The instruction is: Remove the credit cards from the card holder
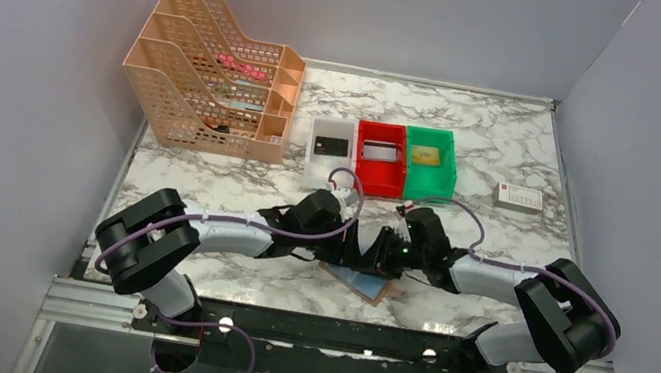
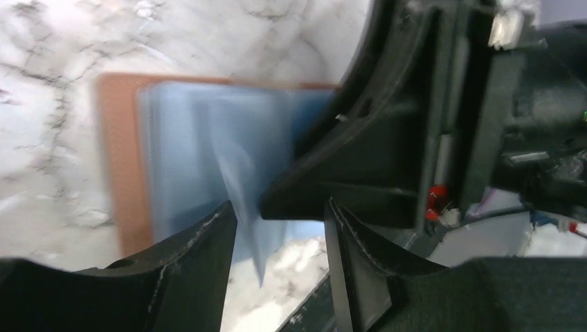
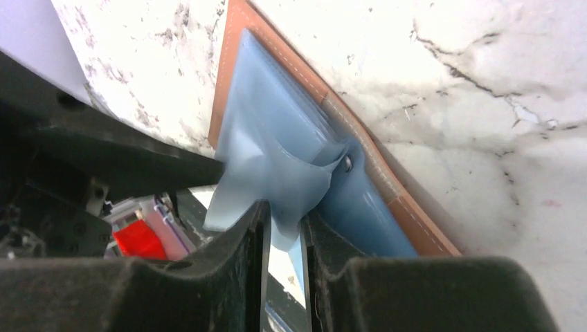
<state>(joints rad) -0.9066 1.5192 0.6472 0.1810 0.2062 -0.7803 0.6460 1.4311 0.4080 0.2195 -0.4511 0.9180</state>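
Top view: the card holder (image 1: 357, 281) lies spread open on the marble tabletop (image 1: 516, 147), close to the near edge and midway between the two arm bases. Both arms reach inward and meet directly above it, the left claw (image 1: 354, 248) and the right claw (image 1: 384, 253) just beside each other.

Right wrist view: the right claw (image 3: 285, 216) is narrowed to a slim gap. Its still-parted fingers stand on either side of one pale blue inner panel of the card holder (image 3: 277, 155), which is lifted off the tan cover while the rest lies flat.

Left wrist view: the left claw (image 2: 280, 207) stands moderately wide. A hanging corner of the blue panel and a finger of the other arm sit in its gap, and it grips nothing. The card holder (image 2: 180, 145) appears blurred below, its brown border showing at the left.

Far side of the tabletop: a white bin (image 1: 328, 161) holds a black credit card (image 1: 331, 145). A red bin (image 1: 378, 176) and a green bin (image 1: 449, 171) stand in a row to its right, each with a flat item too small to identify. A small white box (image 1: 518, 198) lies farther right, and a peach file rack (image 1: 213, 76) stands at the far left.
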